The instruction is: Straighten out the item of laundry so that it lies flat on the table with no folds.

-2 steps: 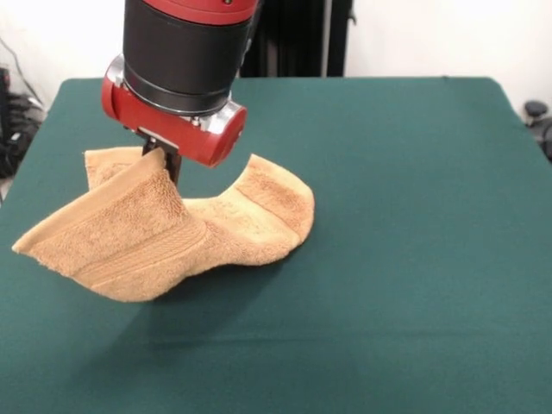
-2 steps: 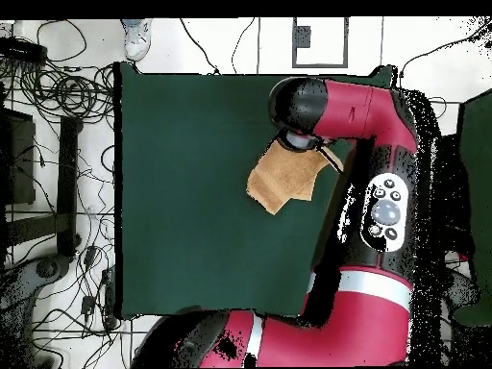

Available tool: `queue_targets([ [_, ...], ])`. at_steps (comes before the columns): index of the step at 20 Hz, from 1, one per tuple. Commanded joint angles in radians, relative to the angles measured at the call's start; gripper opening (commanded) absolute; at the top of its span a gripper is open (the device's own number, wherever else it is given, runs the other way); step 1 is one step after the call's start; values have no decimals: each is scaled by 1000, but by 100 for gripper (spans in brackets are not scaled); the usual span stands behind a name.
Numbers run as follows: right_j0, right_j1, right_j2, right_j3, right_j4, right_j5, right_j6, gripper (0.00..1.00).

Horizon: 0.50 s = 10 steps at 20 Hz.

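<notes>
One towel [image 1: 164, 237], soft, limp terry, drapes under own weight; gripper [image 1: 162, 159] fingers pinching folded upper edge, lifted off table [image 1: 414, 259]; corner hold better for spreading

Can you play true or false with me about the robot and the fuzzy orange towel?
1. The tan-orange terry-cloth towel lies completely flat. False: it is bunched and folded, with one part raised off the table.
2. The red and black robot arm's gripper is pinching the towel. True: its fingers are shut on the raised edge of the towel.
3. The dark green cloth-covered table is much bigger than the towel. True.
4. The towel hangs over the table's edge. False: all of it is above the table top, well inside the edges.
5. A blue cup stands beside the towel. False: the towel is the only thing on the green cloth.
</notes>
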Motion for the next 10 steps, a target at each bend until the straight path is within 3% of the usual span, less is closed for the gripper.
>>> queue_targets([
  [1,37,25,12,122,74,90,286,0],
  [6,39,29,4,127,85,67,267,0],
  [10,55,8,-15,178,78,-35,294,0],
])
